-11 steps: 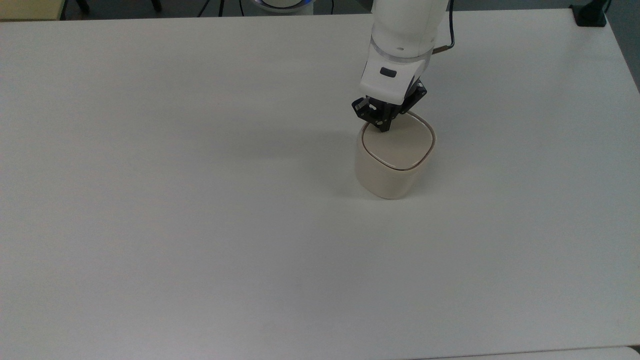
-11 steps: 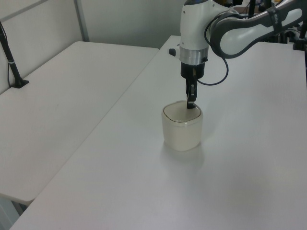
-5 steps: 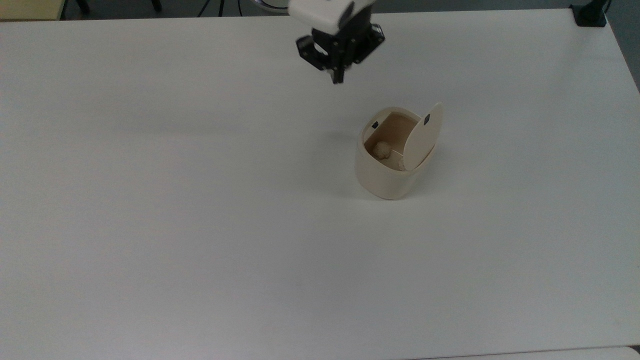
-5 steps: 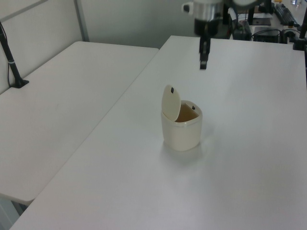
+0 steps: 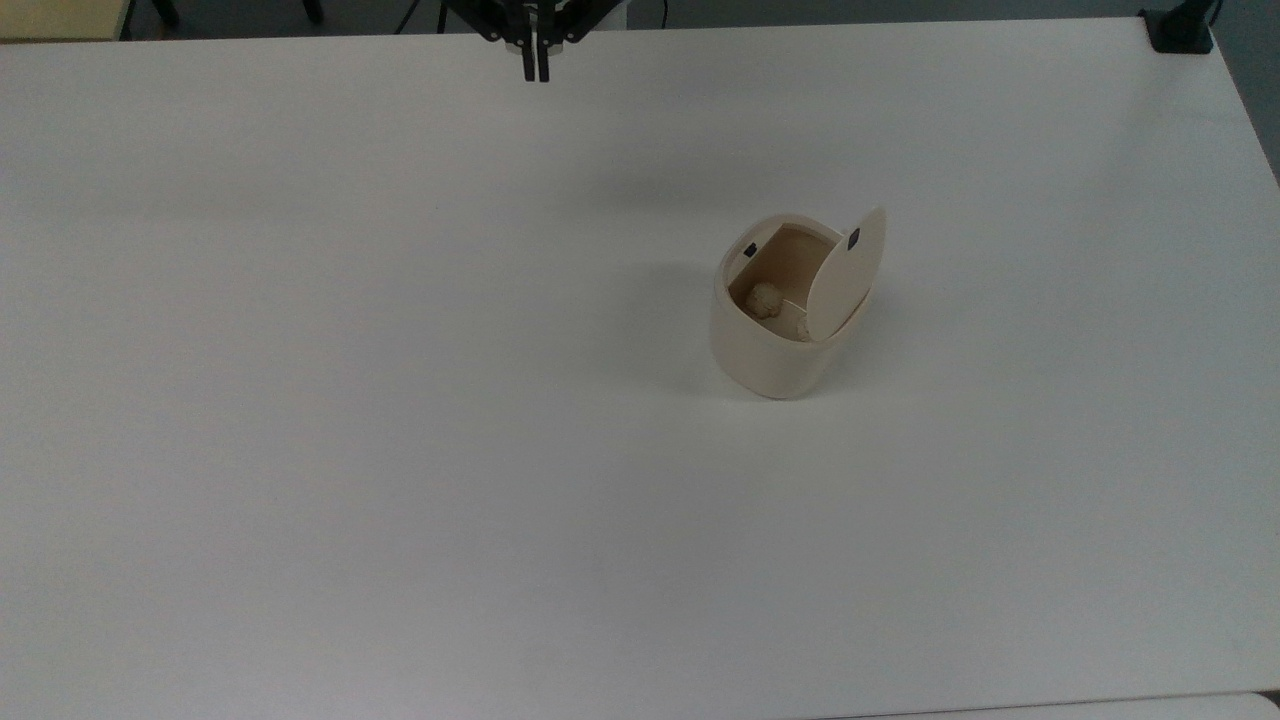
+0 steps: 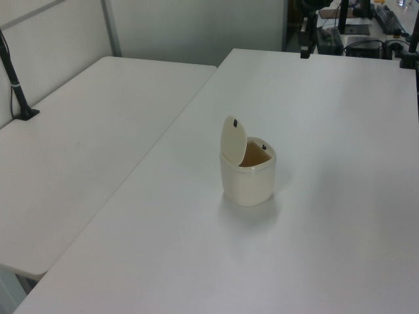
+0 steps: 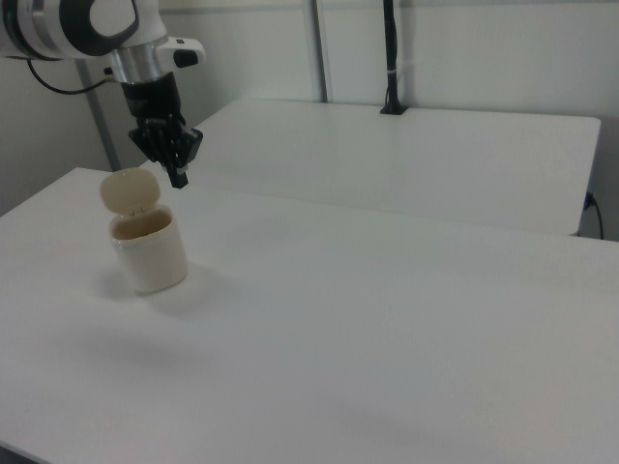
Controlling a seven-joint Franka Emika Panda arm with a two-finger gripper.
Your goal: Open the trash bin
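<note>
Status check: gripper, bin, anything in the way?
Gripper shut, holding nothing, high and clear of bin. Bin lid standing up; crumpled scraps inside. Nothing between gripper and bin.

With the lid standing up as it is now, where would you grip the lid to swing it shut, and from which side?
Grip the lid by its free top edge, near the small black square, coming down from above. It stands nearly upright on the trash bin's rim at the top view's right, hinged low, so that thin edge is exposed. The gripper, fingers together, would likely need to open first.
</note>
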